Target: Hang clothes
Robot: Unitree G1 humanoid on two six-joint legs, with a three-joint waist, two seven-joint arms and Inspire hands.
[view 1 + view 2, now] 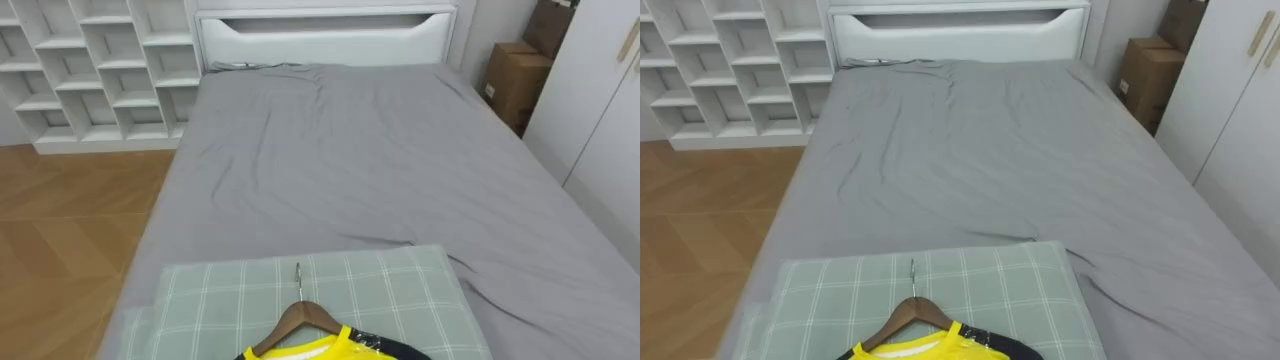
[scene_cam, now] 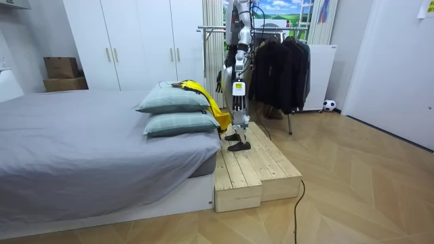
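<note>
Yellow shirt (image 1: 330, 350) with dark trim at the bottom edge of the left eye view, already on a wooden hanger (image 1: 300, 318) and lying flat on a green checked pillow (image 1: 210, 300) at the near end of a grey bed (image 1: 350, 170). Metal hook (image 1: 297, 277) pointing up the bed, clear of the cloth. By the look of it light and limp, apt to slip off the hanger's shoulders if tipped. Hanger stiff, so best taken at the neck just under the hook and kept level.

From the room view: standing upright on a low wooden platform (image 2: 251, 166) at the bed's end, facing two stacked pillows, with the shirt on the upper one and spilling over its edge toward the robot. Left arm down along the body, left hand (image 2: 238, 97) beside the thigh and apart from the shirt; too small to tell whether spread or curled. Probably the right hand (image 2: 220, 79) in the dark shape ahead of the hip, near the yellow cloth; contact and state not readable. Behind, a clothes rack (image 2: 224, 28) hung with dark garments (image 2: 281, 68), likely the place for the hanger.

Same layout in the right eye view: hanger and shirt on the pillow at the bottom edge, white shelving (image 1: 720, 70) to the left, cardboard box (image 1: 1145, 75) by white wardrobe doors (image 1: 1240, 110) to the right.
</note>
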